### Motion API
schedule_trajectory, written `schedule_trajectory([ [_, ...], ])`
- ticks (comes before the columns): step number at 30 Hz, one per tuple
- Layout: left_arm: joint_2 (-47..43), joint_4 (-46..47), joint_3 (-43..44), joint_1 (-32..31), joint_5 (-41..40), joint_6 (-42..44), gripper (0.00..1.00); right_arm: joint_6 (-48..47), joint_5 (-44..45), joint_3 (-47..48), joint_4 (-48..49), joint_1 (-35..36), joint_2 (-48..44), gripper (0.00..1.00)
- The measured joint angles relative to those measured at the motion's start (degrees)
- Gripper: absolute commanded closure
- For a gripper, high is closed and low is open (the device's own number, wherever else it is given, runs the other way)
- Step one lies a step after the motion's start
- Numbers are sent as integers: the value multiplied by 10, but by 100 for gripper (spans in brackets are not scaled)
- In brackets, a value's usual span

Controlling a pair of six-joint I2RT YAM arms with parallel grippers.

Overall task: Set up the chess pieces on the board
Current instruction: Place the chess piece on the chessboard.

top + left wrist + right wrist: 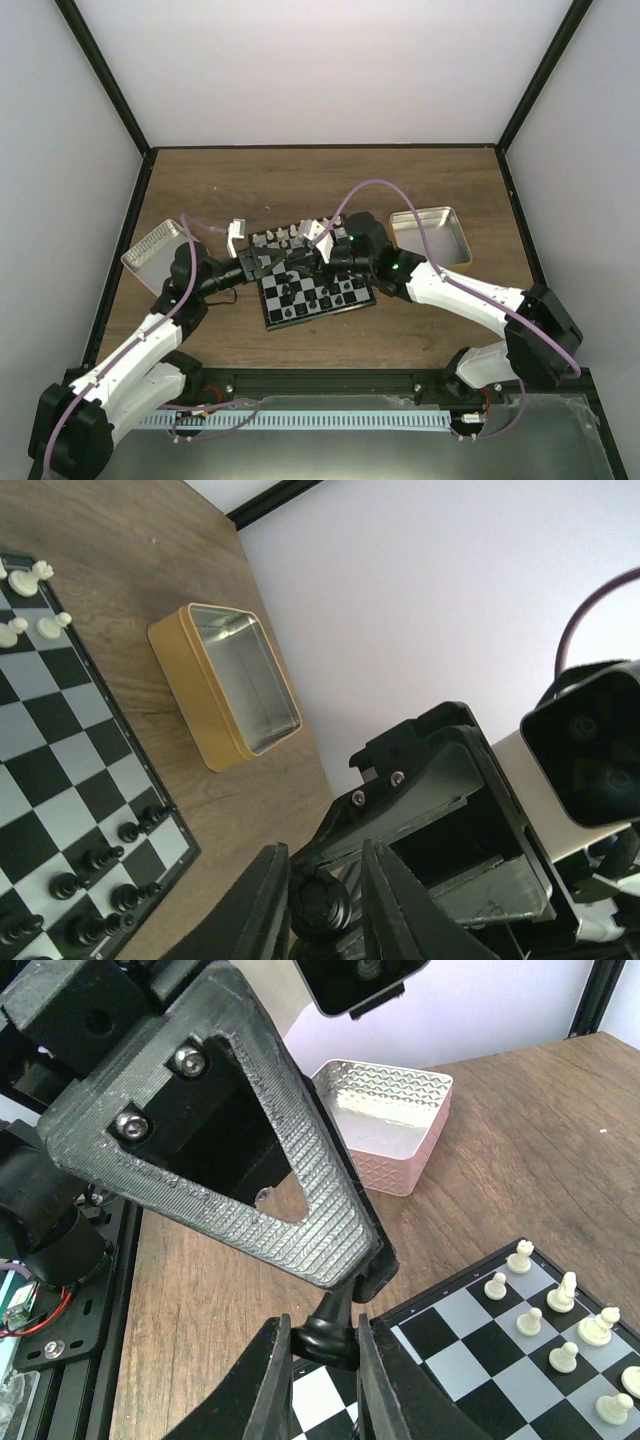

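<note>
The board (355, 300) lies at the table's middle, with black pieces (300, 290) on its near rows and white pieces (285, 238) on its far rows. My two grippers meet above its left part. My right gripper (325, 1345) is shut on the base of a black chess piece (335, 1320). The piece's stem runs up between the left gripper's fingers (300, 1190). In the left wrist view my left gripper (328, 865) stands around the piece's round end (320, 905), which touches one finger with a small gap at the other.
A gold tin (205, 695) (455, 240) stands right of the board. A pink embossed tin (400, 1150) stands left of it (150, 255). A small white object (238, 235) lies near the board's far left corner. White pieces (562, 1295) stand far below the grippers.
</note>
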Motion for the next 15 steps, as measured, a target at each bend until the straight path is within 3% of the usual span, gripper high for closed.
schedule_trajectory([
  [5,1,-4,-1,1,-1,6,90,1,-1,0,1,0,0,84],
  [10,1,-12,-1,1,-6,23,96,7,0,0,-3,0,0,49],
  [12,-1,-29,0,1,-18,39,96,16,7,0,-6,0,1,44],
  [15,-10,-77,8,1,-52,74,95,38,31,-2,-8,0,2,43],
])
